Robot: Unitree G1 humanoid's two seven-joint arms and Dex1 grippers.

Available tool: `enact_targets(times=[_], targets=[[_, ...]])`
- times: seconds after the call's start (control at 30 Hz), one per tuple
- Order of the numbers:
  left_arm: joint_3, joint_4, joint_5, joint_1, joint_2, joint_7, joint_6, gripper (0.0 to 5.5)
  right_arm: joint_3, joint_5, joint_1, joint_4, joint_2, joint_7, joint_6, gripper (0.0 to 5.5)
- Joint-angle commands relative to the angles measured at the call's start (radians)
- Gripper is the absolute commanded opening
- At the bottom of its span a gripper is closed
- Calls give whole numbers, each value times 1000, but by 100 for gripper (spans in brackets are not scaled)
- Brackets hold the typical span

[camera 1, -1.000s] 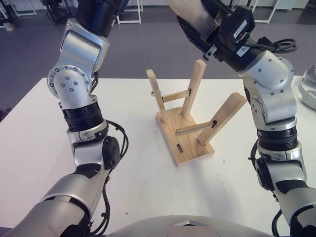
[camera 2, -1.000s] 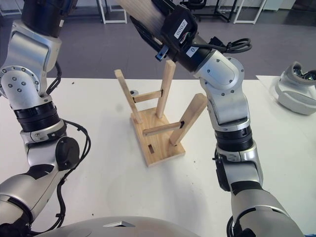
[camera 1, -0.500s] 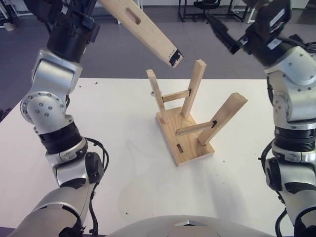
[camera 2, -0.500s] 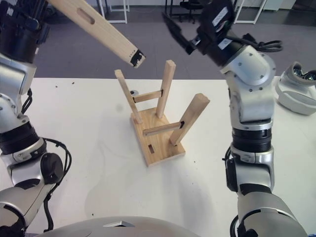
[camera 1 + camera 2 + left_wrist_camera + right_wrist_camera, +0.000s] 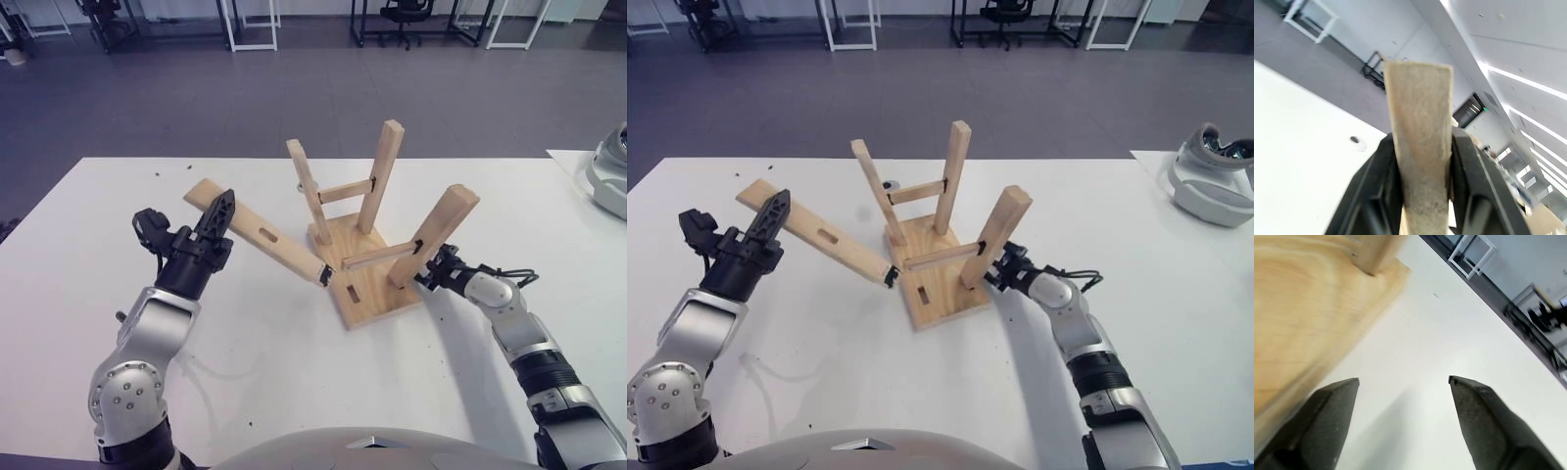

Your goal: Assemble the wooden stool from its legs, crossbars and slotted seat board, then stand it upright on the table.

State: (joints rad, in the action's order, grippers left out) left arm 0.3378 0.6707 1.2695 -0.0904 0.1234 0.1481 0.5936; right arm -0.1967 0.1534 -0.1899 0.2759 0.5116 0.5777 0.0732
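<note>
On the white table (image 5: 88,206), the slotted seat board (image 5: 380,286) lies flat with 3 legs (image 5: 380,176) pointing up, 2 of them joined by a crossbar, the other holding one end of a second crossbar. Your left gripper (image 5: 221,217) is clamped on the loose 4th leg (image 5: 269,238), whose far tip sits at the board's left edge. Your right gripper (image 5: 435,270) has its jaws spread and empty, just beside the board's right corner and the base of the nearest leg.
</note>
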Motion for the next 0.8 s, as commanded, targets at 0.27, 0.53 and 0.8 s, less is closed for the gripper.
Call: enact_targets(times=[0.27,0.53,0.8], targets=[[0,-38,-111,-91,1,113,-77,106,-81,-97,72,-220,-50,156,-59,344],[1,-93,-259,-40,84,53,-97,106,-86,-92,75,-251,-49,159,-63,344],[-91,-159,-382,45,160,-17,-57,106,-91,-50,70,-263,-32,147,-69,344]])
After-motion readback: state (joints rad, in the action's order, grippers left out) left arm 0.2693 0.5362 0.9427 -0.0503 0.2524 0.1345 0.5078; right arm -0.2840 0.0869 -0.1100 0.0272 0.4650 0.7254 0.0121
